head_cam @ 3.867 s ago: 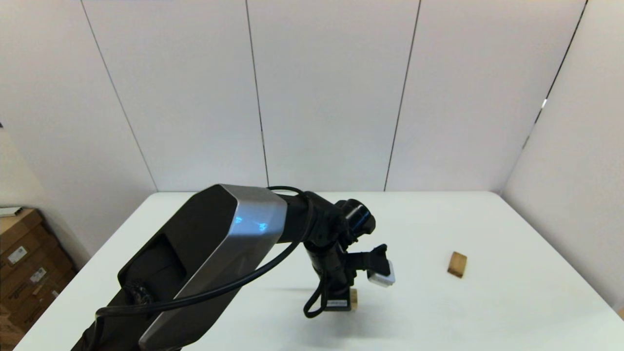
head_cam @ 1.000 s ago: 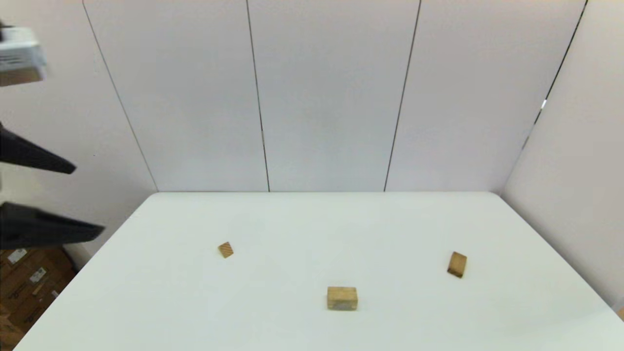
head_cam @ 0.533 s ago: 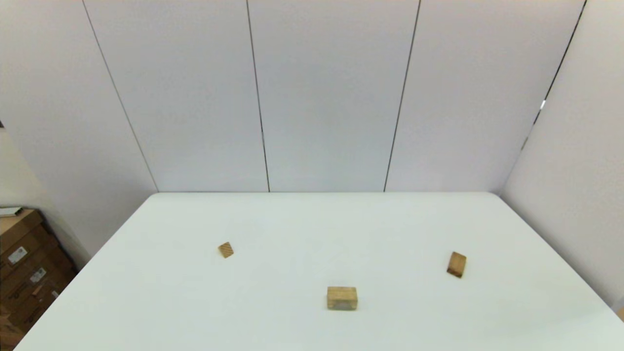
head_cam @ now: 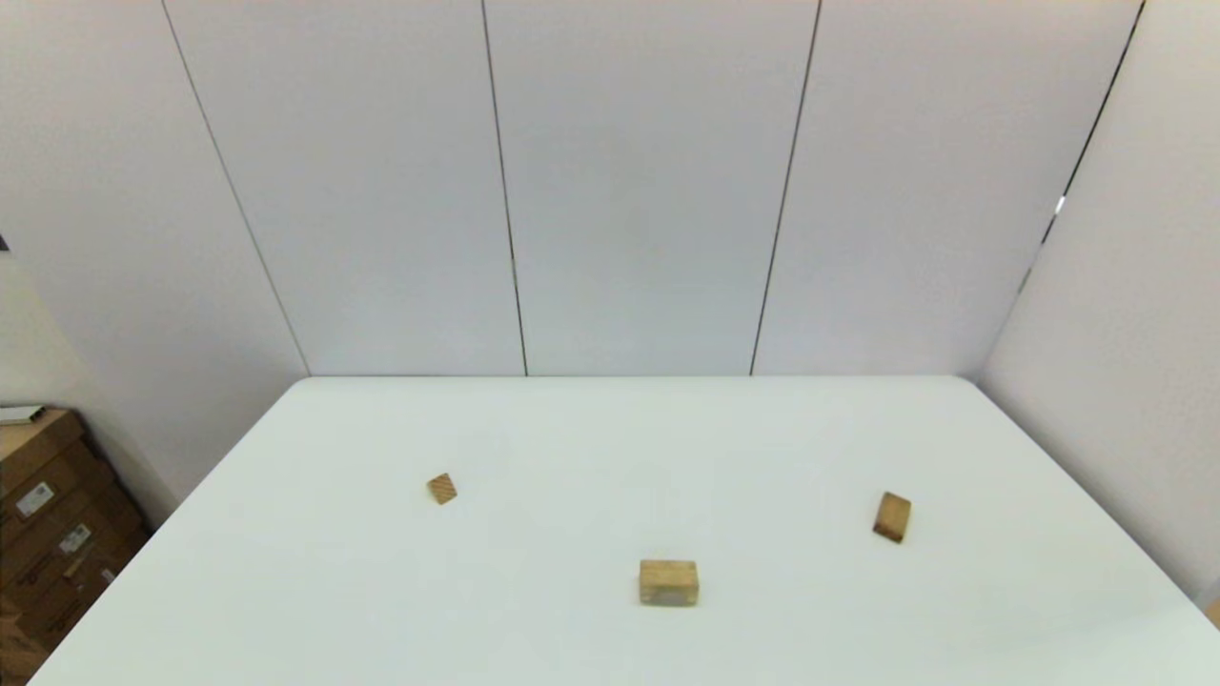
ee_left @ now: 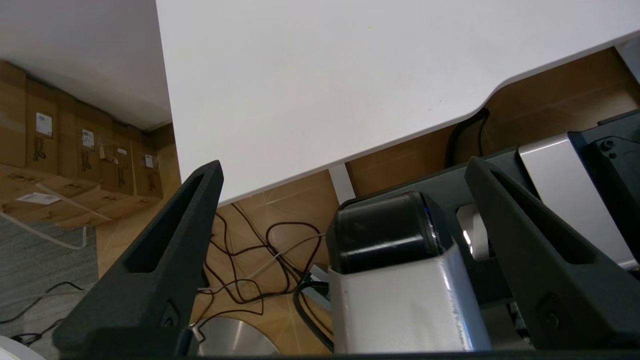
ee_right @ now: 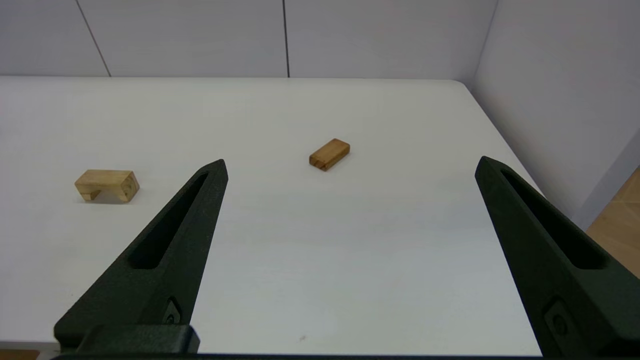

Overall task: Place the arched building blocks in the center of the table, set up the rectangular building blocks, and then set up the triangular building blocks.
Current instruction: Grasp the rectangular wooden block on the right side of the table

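The pale tan arched block [head_cam: 668, 582] stands on its two feet near the middle of the table [head_cam: 610, 429], toward the front; it also shows in the right wrist view [ee_right: 106, 185]. The darker rectangular block [head_cam: 892, 517] lies flat at the right [ee_right: 329, 154]. The small striped triangular block [head_cam: 441, 489] lies at the left. My right gripper [ee_right: 350, 167] is open and empty, back near the table's front right edge, well short of the rectangular block. My left gripper [ee_left: 342, 167] is open and empty, still moving beside the table's front left corner. Neither arm shows in the head view.
White wall panels close the table's far and right sides. Cardboard boxes [head_cam: 43, 514] stand on the floor left of the table. Below the table edge [ee_left: 350, 155] in the left wrist view are cables and the robot's own body [ee_left: 400, 270].
The left arm, which was over the arched block earlier, has let it go and drawn back out of the head view to the left. The three blocks have not moved in the last second.
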Action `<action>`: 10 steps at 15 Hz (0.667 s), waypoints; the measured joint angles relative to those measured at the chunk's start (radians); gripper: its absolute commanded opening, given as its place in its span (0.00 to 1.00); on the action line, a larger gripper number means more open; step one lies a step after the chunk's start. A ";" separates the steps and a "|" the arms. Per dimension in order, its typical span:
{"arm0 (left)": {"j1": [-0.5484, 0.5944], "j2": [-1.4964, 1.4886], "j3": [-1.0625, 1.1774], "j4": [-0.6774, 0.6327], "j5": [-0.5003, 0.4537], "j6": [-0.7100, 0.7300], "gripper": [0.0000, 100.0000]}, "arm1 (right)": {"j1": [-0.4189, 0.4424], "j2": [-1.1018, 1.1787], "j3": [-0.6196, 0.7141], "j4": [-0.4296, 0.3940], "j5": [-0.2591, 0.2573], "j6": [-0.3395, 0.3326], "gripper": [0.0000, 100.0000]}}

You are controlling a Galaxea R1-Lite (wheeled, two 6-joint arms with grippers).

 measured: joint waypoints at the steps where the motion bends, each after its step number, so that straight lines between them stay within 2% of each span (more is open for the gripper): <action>1: 0.023 -0.032 0.014 0.001 -0.008 0.016 1.00 | 0.000 0.000 0.000 0.000 0.000 0.000 1.00; 5: 0.080 -0.133 0.077 0.001 -0.035 0.060 1.00 | 0.000 0.000 0.000 0.000 0.000 0.000 1.00; 10: 0.081 -0.191 0.152 -0.034 -0.050 0.003 1.00 | 0.000 0.000 0.000 0.000 0.000 0.000 1.00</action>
